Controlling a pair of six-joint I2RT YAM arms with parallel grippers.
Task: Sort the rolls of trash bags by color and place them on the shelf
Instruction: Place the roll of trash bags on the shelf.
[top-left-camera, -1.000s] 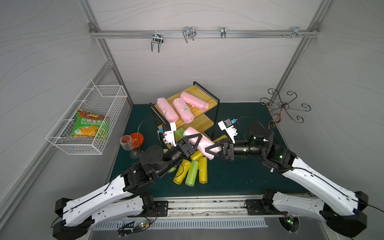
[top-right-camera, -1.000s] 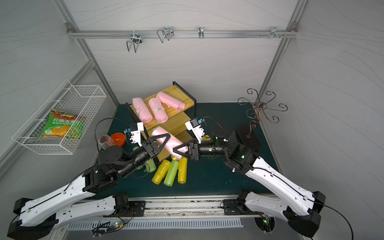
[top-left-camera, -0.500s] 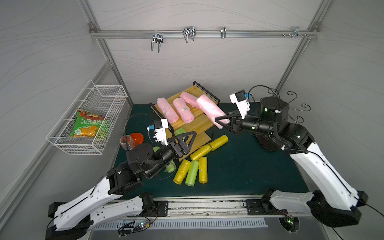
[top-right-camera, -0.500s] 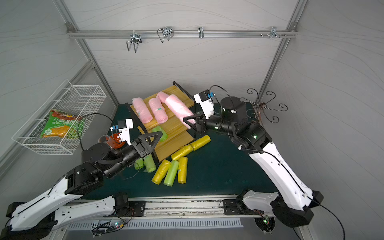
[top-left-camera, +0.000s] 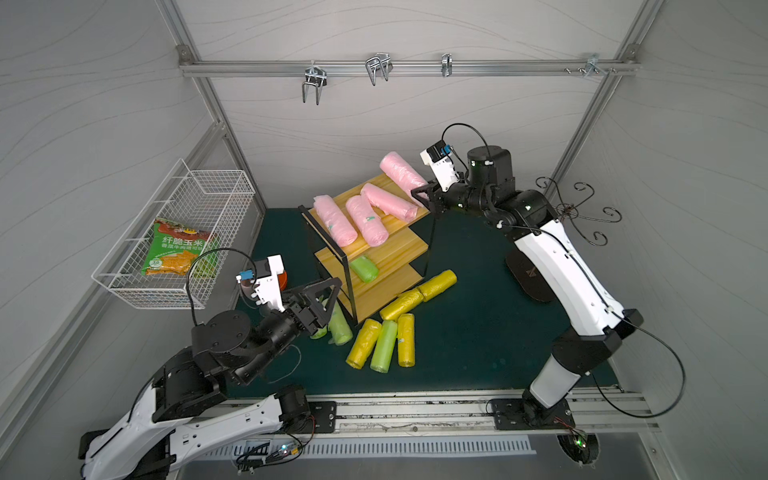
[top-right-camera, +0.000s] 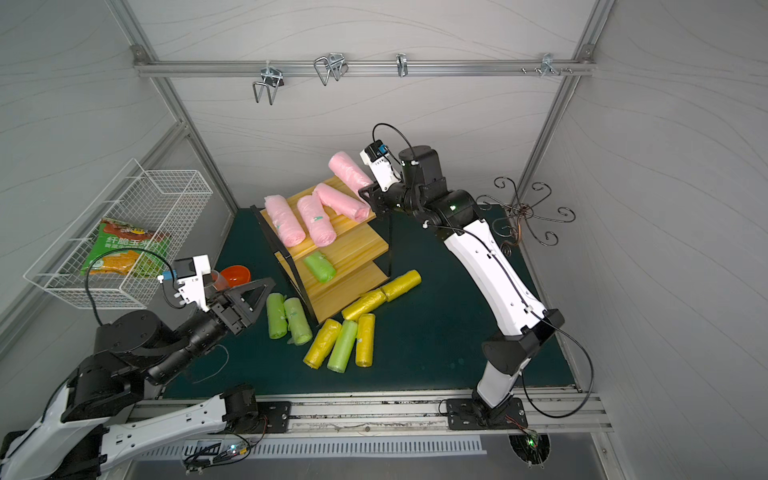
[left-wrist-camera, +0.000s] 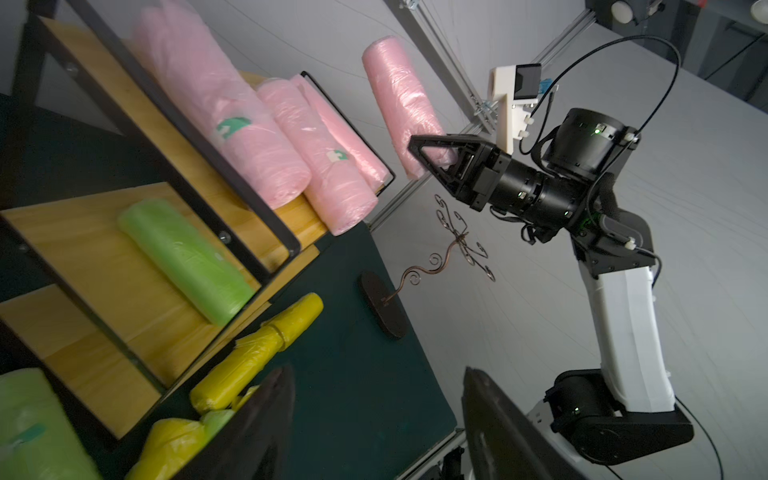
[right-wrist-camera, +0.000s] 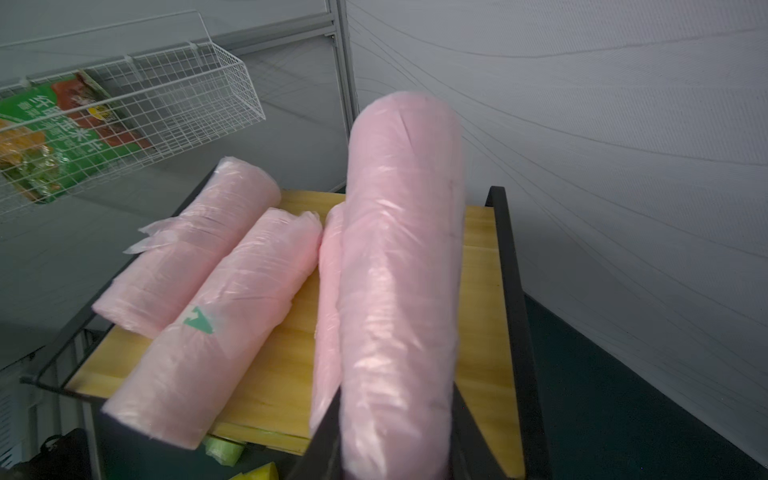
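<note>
My right gripper (top-left-camera: 422, 195) is shut on one end of a pink roll (top-left-camera: 401, 172), held tilted above the back right corner of the shelf (top-left-camera: 399, 253). In the right wrist view the roll (right-wrist-camera: 399, 249) stands up from between the jaws over the top board (right-wrist-camera: 482, 291). Three pink rolls (top-right-camera: 316, 218) lie on the top tier and one green roll (top-left-camera: 363, 268) on the middle tier. My left gripper (top-right-camera: 259, 295) hangs open and empty beside two green rolls (top-right-camera: 289, 318) on the mat. Yellow rolls (top-left-camera: 419, 293) and a yellow-and-green cluster (top-left-camera: 382, 343) lie before the shelf.
A white wire basket (top-left-camera: 216, 195) on the left wall holds a snack packet (top-left-camera: 178, 253). An orange cup (top-right-camera: 235, 276) stands left of the shelf. A curly metal stand (top-left-camera: 577, 212) with a black base (top-left-camera: 530, 274) is at the back right, behind my right arm.
My left gripper let go of the pink roll and drew back to the left. My right arm lifted the roll from in front of the shelf to above the shelf's top tier.
</note>
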